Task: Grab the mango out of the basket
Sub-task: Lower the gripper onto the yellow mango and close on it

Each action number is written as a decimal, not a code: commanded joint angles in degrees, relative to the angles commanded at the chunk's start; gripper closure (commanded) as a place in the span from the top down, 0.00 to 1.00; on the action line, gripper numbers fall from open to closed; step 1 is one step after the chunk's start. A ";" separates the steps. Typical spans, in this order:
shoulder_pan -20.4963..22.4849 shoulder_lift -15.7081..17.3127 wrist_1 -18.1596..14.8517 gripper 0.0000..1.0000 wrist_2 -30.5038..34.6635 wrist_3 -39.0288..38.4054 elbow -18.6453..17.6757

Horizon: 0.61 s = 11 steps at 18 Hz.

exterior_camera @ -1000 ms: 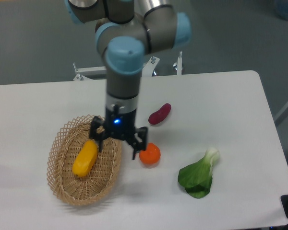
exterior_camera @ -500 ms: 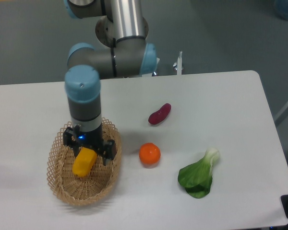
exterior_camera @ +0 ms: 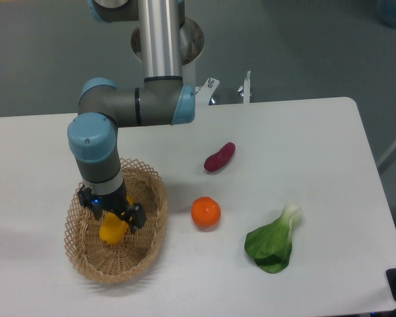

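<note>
Gripper (exterior_camera: 111, 215) is hovering over the basket (exterior_camera: 152, 181), fingers above the mango (exterior_camera: 111, 229), w/ blue LED lit on the wrist. Jaws are fully open above the fruit, not yet clamped on it, but can't tell if they're bracketing it, since the gripper body hides most of the fruit's upper end. Mango lies on the basket floor, left-centre, only its lower yellow-orange part showing under the tool. Arm comes in from above/behind, wrist approx vertical. Outside the basket on the white table (exterior_camera: 317, 132): round orange (exterior_camera: 206, 212) just right of the rim, dark red oblong veg (exterior_camera: 220, 157) further back, bok choy (exterior_camera: 273, 242) well apart to the right. Risks, as judgement: mango is smooth and rounded, and if the grip lands near one end, it could pivot or slip out on lift. Fingers close to the wicker may snag the weave and drag the basket up or sideways, maybe nudging the orange.
</note>
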 joint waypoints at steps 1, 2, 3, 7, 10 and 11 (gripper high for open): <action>-0.09 -0.17 0.00 1.00 0.09 0.00 -0.09; -0.09 -0.26 0.00 1.00 0.09 0.00 -0.09; -0.18 -0.53 0.00 1.00 0.26 0.00 -0.26; -0.18 -1.14 0.00 1.00 0.61 -0.09 -0.26; -0.97 -1.58 0.61 1.00 1.76 -0.09 -0.35; -0.97 -1.58 0.70 1.00 1.76 -0.17 -0.35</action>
